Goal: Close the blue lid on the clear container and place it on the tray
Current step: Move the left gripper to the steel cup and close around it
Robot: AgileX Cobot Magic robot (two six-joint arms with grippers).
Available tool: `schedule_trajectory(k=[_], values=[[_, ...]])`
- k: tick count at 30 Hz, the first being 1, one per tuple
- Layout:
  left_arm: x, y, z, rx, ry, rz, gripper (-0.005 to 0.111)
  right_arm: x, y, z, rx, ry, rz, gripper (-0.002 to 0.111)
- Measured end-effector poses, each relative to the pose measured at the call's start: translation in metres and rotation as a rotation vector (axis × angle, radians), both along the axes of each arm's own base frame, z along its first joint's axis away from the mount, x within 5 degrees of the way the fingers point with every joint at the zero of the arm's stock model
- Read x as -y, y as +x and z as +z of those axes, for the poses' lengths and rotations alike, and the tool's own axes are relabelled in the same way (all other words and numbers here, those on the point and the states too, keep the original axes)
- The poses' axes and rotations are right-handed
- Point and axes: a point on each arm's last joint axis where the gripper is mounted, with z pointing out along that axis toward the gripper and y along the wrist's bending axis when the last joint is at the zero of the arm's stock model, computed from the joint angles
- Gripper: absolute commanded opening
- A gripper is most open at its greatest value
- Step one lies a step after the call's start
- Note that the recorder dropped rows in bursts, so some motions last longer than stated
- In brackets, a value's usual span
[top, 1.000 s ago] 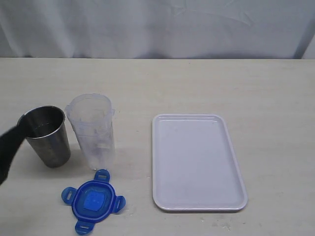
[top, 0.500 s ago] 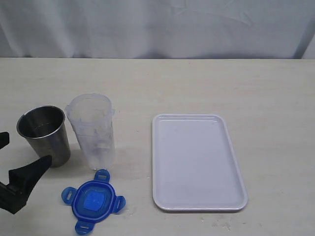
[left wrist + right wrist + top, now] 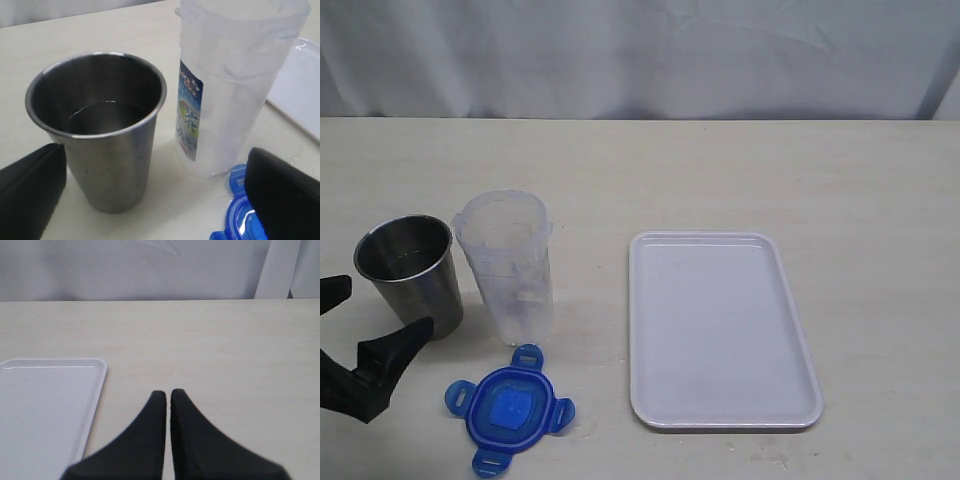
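The clear container (image 3: 507,262) stands upright and uncovered left of the tray (image 3: 720,330); the left wrist view shows its label (image 3: 235,85). The blue lid (image 3: 510,410) lies flat on the table just in front of it, and one edge shows in the left wrist view (image 3: 239,220). My left gripper (image 3: 375,325) hangs open at the left edge, beside the steel cup and left of the lid, holding nothing (image 3: 157,180). My right gripper (image 3: 168,394) is shut and empty over bare table, right of the tray's corner (image 3: 50,405); the exterior view does not show it.
A shiny steel cup (image 3: 410,275) stands directly left of the clear container, close to my left fingers (image 3: 100,125). A white cloth backdrop (image 3: 640,55) runs along the table's far edge.
My left gripper came into the exterior view from the left edge, opened wide, and now sits slightly higher and further right beside the steel cup. The container, lid and tray have not moved.
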Motion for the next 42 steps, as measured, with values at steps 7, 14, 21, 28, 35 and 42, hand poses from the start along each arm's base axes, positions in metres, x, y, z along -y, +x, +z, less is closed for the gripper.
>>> schedule_trajectory(k=[7, 14, 21, 28, 35, 42], values=[[-0.001, 0.005, -0.010, -0.022, -0.004, 0.001, 0.090, 0.000, 0.000, 0.000, 0.000, 0.000, 0.000, 0.004], [-0.003, 0.014, -0.022, -0.082, -0.017, 0.002, 0.090, 0.000, 0.000, 0.000, 0.000, 0.000, 0.000, 0.004], [-0.004, 0.027, -0.027, -0.075, -0.017, -0.003, 0.090, 0.000, 0.000, 0.000, 0.000, 0.000, 0.000, 0.004], [-0.007, 0.041, -0.025, -0.045, -0.010, 0.003, 0.090, 0.000, 0.000, 0.000, 0.000, 0.000, 0.000, 0.004], [-0.009, 0.047, -0.022, -0.018, -0.009, 0.013, 0.090, 0.000, 0.000, 0.000, 0.000, 0.000, 0.000, 0.004], [-0.011, 0.048, -0.022, -0.015, -0.016, 0.040, 0.090, 0.000, 0.000, 0.000, 0.000, 0.000, 0.000, 0.004]])
